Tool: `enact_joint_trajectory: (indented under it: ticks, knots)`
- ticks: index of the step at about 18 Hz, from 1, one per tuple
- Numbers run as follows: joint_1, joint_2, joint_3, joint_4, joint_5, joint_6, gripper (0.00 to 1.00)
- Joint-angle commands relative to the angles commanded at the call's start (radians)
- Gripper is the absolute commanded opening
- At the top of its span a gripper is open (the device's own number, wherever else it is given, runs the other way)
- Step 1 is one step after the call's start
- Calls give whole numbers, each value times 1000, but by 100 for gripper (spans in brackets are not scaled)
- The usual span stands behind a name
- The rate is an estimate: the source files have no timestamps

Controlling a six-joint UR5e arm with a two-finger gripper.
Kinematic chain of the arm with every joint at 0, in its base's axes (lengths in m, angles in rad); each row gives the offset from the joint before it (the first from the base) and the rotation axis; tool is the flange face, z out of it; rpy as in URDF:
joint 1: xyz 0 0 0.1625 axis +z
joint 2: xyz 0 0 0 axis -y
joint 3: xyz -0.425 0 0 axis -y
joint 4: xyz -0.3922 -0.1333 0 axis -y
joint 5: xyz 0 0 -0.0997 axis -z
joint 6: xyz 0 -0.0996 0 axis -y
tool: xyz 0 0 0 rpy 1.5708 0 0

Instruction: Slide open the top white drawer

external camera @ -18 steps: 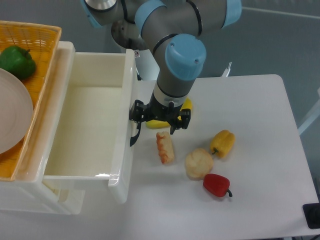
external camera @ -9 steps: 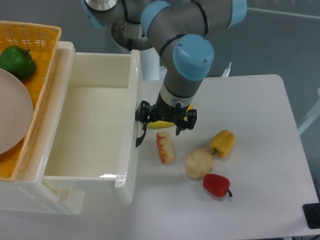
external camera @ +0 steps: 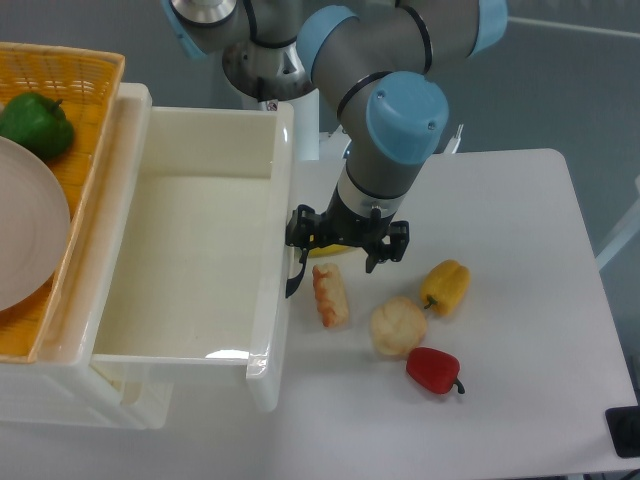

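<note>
The top white drawer stands pulled far out of the cabinet, and its inside shows nothing in it. Its front panel carries a curved black handle. My gripper hangs just right of that panel with its fingers spread wide. Its left finger sits at the handle, touching or hooked behind it. Nothing is clamped between the fingers.
An orange wicker basket on the cabinet holds a green pepper and a white plate. The table carries a pastry roll, a pale round bun, a yellow pepper, a red pepper, and a yellow item half hidden under the gripper. The lower drawer's corner peeks out below.
My gripper has moved right, and the drawer's front panel and handle have slid right with it, so the drawer stands further out.
</note>
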Motion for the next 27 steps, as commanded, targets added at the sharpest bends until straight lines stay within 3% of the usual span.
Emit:
enact_joint_trajectory:
  ticks: [7,13,21,23,27]
  knots:
    - [-5,0,-12,-5,-15,-5,100]
    - [2,-14,-15,-12,-107,-14,100]
    - [26,-9,-8,-17,-109,-12,100]
    - [46,-2,-2,-3,-101,-5,100]
    - [80,2,5,103,-37,9,100]
